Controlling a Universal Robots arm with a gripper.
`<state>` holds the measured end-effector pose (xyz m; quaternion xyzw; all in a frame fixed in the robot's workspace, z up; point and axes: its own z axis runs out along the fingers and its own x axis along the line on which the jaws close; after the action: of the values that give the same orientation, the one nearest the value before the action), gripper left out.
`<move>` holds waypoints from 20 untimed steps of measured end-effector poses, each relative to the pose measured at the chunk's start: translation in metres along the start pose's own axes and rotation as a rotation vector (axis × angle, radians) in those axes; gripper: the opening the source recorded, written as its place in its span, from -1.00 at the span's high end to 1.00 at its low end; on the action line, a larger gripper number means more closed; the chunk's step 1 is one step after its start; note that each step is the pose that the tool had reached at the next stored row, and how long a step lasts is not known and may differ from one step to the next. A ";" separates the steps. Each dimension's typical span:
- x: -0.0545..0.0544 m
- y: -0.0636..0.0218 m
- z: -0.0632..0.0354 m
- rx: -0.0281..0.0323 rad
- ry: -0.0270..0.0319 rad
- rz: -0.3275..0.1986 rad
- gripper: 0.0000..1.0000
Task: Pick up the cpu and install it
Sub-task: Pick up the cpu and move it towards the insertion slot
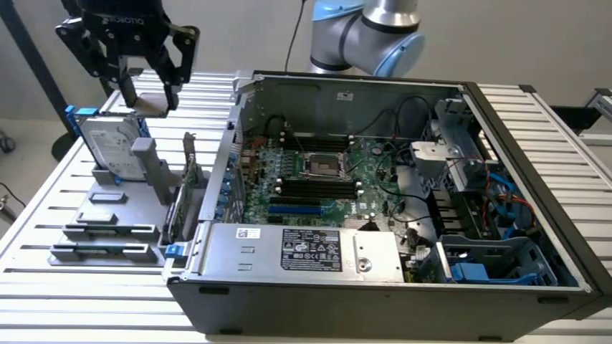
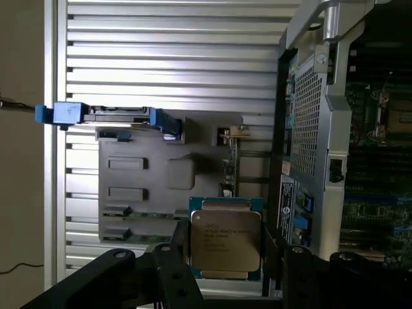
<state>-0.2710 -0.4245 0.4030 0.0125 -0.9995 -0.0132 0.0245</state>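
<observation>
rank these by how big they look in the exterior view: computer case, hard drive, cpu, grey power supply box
1. computer case
2. grey power supply box
3. hard drive, though the box sits nearer the camera
4. cpu

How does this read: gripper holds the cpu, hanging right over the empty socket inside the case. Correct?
Not quite. The gripper does hold the cpu, but it hangs above the grey parts holder outside the case, not over the socket. The exterior view shows it.
</observation>
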 end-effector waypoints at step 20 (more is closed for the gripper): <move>-0.091 0.0014 -0.0020 -0.0005 0.0000 0.000 -0.09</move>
<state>-0.1800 -0.4208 0.4006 0.0125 -0.9995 -0.0134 0.0245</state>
